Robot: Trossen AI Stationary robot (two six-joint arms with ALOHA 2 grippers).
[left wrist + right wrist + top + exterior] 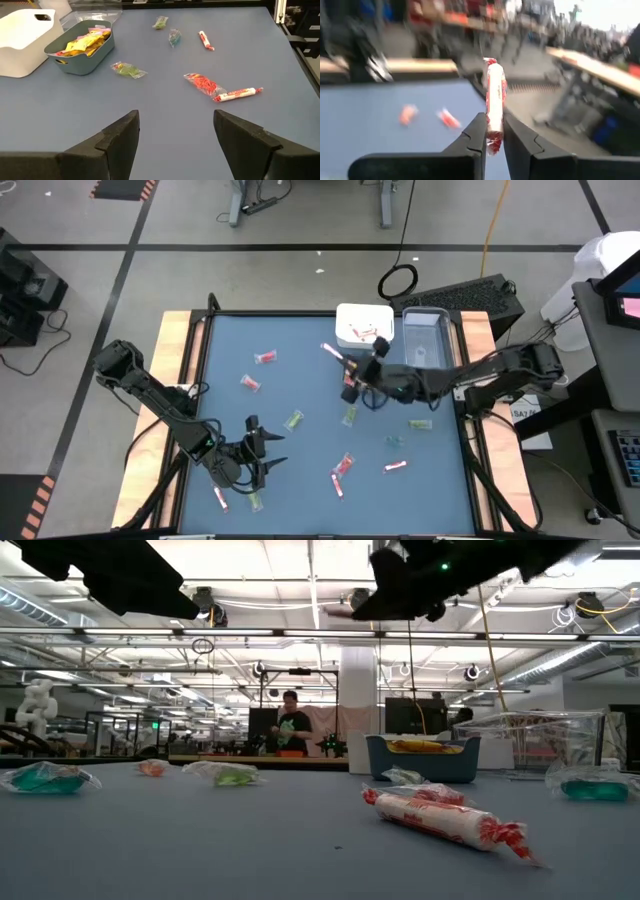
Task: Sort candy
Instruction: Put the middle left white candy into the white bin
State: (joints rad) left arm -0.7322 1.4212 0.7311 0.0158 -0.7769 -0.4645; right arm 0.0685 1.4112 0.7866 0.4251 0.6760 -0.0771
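My right gripper (pixel 348 368) hangs above the table's middle, in front of the white container (pixel 365 325), and is shut on a pink-white stick candy (pixel 495 95). More candy lies loose on the blue table: red pieces (pixel 265 358), green pieces (pixel 293 420) and sticks (pixel 395 467). My left gripper (pixel 175 135) stands open above the near left of the table with nothing between its fingers. A stick (pixel 220 498) and a green piece (pixel 256 501) lie just near of it. A teal container (pixel 80 47) holds yellow packets. My right gripper pinches the stick candy near one end (pixel 493 131) between its two fingers. The fingers reach about level from the table's right side. The rest of the stick (pixel 332 352) juts out past the fingertips toward the far left, lifted clear of the table.
The white container (pixel 22 42), the teal one and a clear container (pixel 425 340) stand together at the far edge. Wooden rails (pixel 175 380) border the table on the left and right. A person (pixel 292 725) stands far off in the room behind.
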